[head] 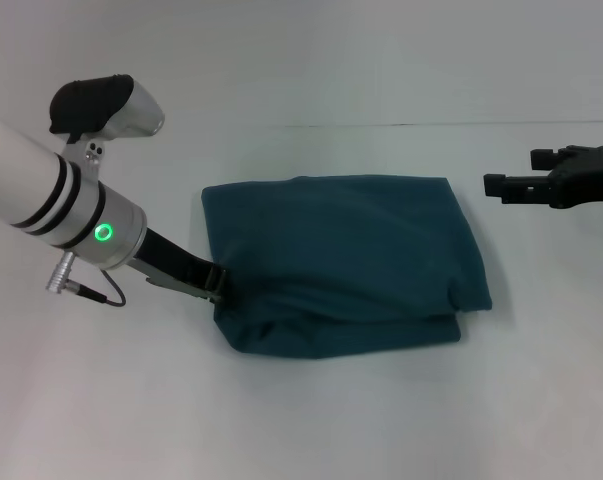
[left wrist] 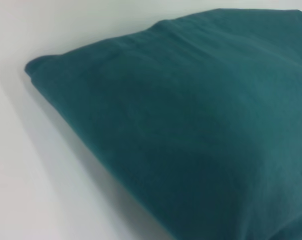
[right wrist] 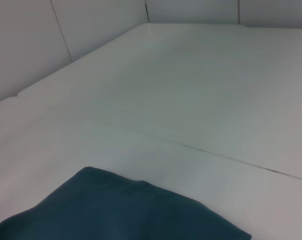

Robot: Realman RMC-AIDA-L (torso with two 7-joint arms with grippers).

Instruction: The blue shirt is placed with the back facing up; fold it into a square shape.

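Note:
The blue shirt (head: 341,260) lies on the white table as a thick, roughly square folded packet, plain side up. One of its folded corners fills the left wrist view (left wrist: 191,130), and another corner shows in the right wrist view (right wrist: 120,212). My left gripper (head: 218,282) reaches in low from the left, its fingers closed to a point on the shirt's left edge near the front corner, where the cloth puckers. My right gripper (head: 511,175) hovers off the shirt's far right corner, apart from the cloth, jaws spread with nothing between them.
The white table (head: 311,420) extends on all sides of the shirt. A seam in the table surface (right wrist: 216,152) runs behind the shirt, and low white walls (right wrist: 90,25) stand beyond it.

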